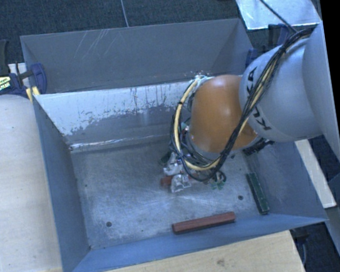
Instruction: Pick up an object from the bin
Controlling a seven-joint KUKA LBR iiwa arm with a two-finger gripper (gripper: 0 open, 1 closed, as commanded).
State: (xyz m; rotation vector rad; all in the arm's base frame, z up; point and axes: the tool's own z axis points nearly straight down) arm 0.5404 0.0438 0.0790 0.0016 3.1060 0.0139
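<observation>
My gripper (177, 174) is low over the middle of the bin floor, under the orange wrist cover. A small reddish-brown piece (166, 181) lies right against its left side; whether it is gripped I cannot tell. A long reddish-brown bar (204, 222) lies flat along the front wall, a short way below the gripper. A tiny green bit (217, 185) sits on the floor just right of the gripper.
A dark green narrow stick (257, 192) lies lengthwise by the right wall. The arm and its cables come in from the right and cover the right-centre of the bin. The left half of the floor is bare grey metal.
</observation>
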